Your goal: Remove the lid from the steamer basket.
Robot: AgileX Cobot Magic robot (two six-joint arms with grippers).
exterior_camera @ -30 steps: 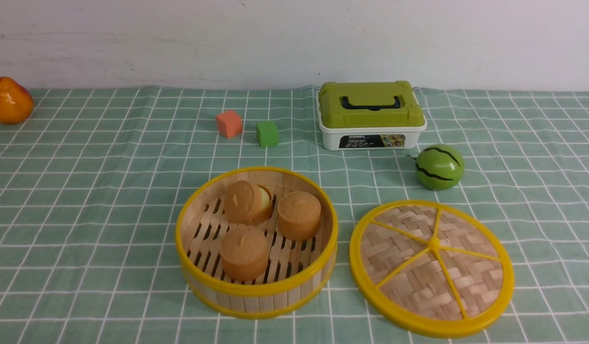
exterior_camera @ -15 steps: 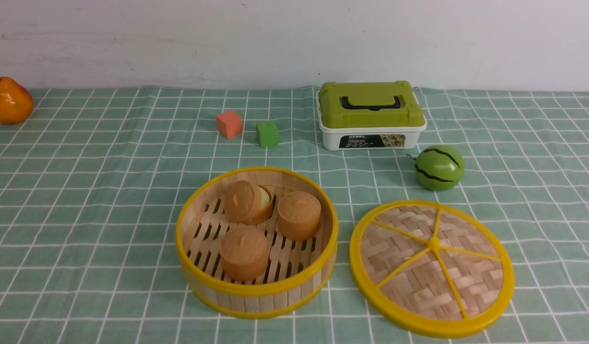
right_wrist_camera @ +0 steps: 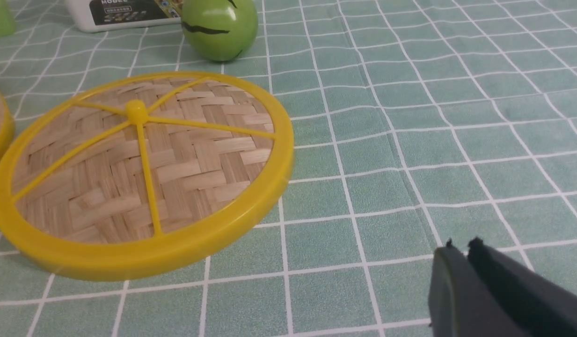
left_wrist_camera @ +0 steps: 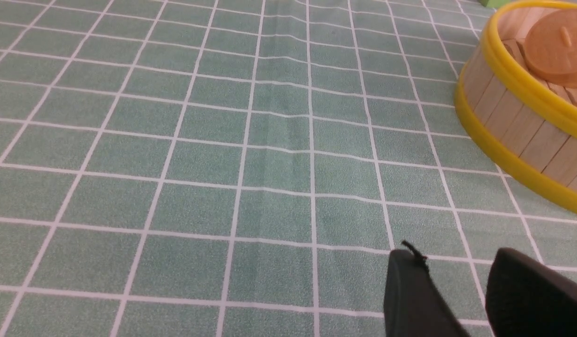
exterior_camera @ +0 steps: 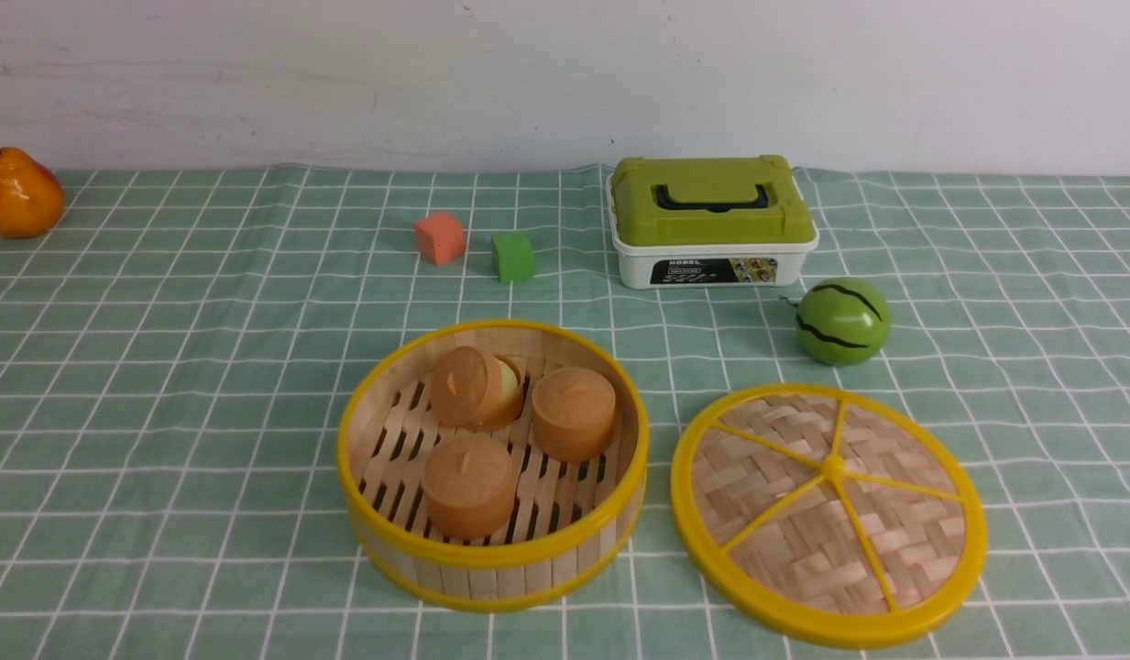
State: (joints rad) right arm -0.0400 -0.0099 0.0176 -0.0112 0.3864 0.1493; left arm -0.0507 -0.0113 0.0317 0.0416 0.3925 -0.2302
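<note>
The lid [exterior_camera: 828, 513], a woven tan disc with a yellow rim, spokes and centre knob, lies flat on the cloth to the right of the steamer basket [exterior_camera: 492, 541]. The basket stands uncovered and holds three tan round buns [exterior_camera: 574, 412]. Neither gripper shows in the front view. In the right wrist view the lid [right_wrist_camera: 143, 173] lies off to one side of my right gripper [right_wrist_camera: 461, 245], which is shut and empty above bare cloth. In the left wrist view my left gripper [left_wrist_camera: 452, 257] is open and empty, with the basket wall [left_wrist_camera: 513, 131] some way off.
A white box with a green lid [exterior_camera: 711, 220] stands at the back, a green striped melon toy [exterior_camera: 843, 320] just behind the lid. An orange cube [exterior_camera: 439, 237] and a green cube [exterior_camera: 512, 256] sit behind the basket. A pear [exterior_camera: 16, 192] lies far left.
</note>
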